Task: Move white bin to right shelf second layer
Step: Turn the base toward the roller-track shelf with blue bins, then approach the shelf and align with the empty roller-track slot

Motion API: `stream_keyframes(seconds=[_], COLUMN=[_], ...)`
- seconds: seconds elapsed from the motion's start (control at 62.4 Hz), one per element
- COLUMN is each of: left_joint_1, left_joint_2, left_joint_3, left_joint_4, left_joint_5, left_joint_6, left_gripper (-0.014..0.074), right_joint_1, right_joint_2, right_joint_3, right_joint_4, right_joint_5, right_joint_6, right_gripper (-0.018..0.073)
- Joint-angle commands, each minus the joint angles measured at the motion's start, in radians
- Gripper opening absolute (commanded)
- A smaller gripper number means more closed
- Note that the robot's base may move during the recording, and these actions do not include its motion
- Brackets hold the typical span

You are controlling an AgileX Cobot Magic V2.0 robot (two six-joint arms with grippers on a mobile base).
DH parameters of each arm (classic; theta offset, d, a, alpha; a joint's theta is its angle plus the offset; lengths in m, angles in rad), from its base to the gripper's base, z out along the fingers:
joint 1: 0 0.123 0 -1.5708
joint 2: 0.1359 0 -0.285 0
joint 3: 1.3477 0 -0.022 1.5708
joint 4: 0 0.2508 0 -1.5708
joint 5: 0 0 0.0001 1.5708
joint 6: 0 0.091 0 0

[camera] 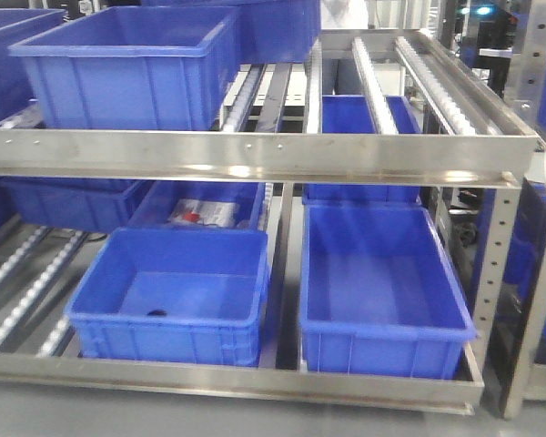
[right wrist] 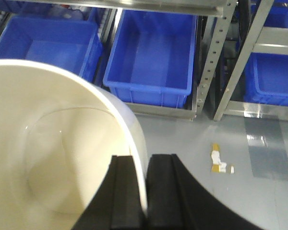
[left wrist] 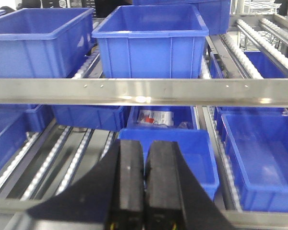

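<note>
The white bin [right wrist: 53, 143] hangs from the right gripper [right wrist: 145, 191]; its jaws, two matte black slabs, are pinched on the thin rounded rim, one inside the wall and one outside; the plastic is cream, glossy and smooth, with a faint ring marking the base, and it fills the left of the right wrist view above a dull grey floor [right wrist: 182, 158]; a scrap of yellow-and-white paper [right wrist: 218, 160] lies on that floor near the foot of a perforated steel upright [right wrist: 209, 62]. From the front only a pale curved sliver of the bin shows at the right edge of the rack.

The left gripper [left wrist: 144, 187] carries nothing; its black jaws are pressed together with only a thin seam between them, hovering before the flat brushed-steel front bar [left wrist: 144, 92].

Behind that bar the right shelf second layer [camera: 419, 77] slopes back in rows of small white rollers [camera: 375, 82] between dark rails; a blue crate [camera: 132, 68], matte and ribbed at the lip, sits on its left half. Below, two open blue crates [camera: 382, 291] stand side by side at the front; one further back holds a white packet with red on it [camera: 200, 212].
</note>
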Motion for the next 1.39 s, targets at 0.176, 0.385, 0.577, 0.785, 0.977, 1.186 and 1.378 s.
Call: stream_keyframes(seconds=[0.176,0.385,0.577,0.785,0.977,1.186,1.378], left_joint_1=[-0.004,-0.004,-0.004,-0.004,-0.004,-0.004,-0.004], left_joint_2=[-0.017,-0.017,-0.017,-0.017,-0.017,-0.017,-0.017], left_joint_3=[0.027,0.027,0.027,0.027,0.027,0.027,0.027], left_joint_4=[-0.008,-0.008,-0.008,-0.008,-0.008,-0.008,-0.008], left_joint_5=[-0.080,-0.080,-0.080,-0.080,-0.080,-0.080,-0.080], left_joint_6=[-0.005,-0.005,-0.005,-0.005,-0.005,-0.005,-0.005], left_gripper=[0.0085,0.0085,0.0085,0.0085,0.0085,0.0085,0.0085], right_joint_1=[-0.005,-0.005,-0.005,-0.005,-0.005,-0.005,-0.005], right_joint_2=[0.004,0.004,0.004,0.004,0.004,0.004,0.004], right_joint_3=[-0.032,-0.032,-0.032,-0.032,-0.032,-0.032,-0.032], right_joint_4=[0.000,0.000,0.000,0.000,0.000,0.000,0.000], right_joint_5=[-0.093,-0.093,-0.093,-0.093,-0.093,-0.093,-0.093], right_joint_6=[-0.002,-0.002,-0.002,-0.002,-0.002,-0.002,-0.002], right_gripper=[0.0055,0.0055,0.0055,0.0055,0.0055,0.0055,0.0055])
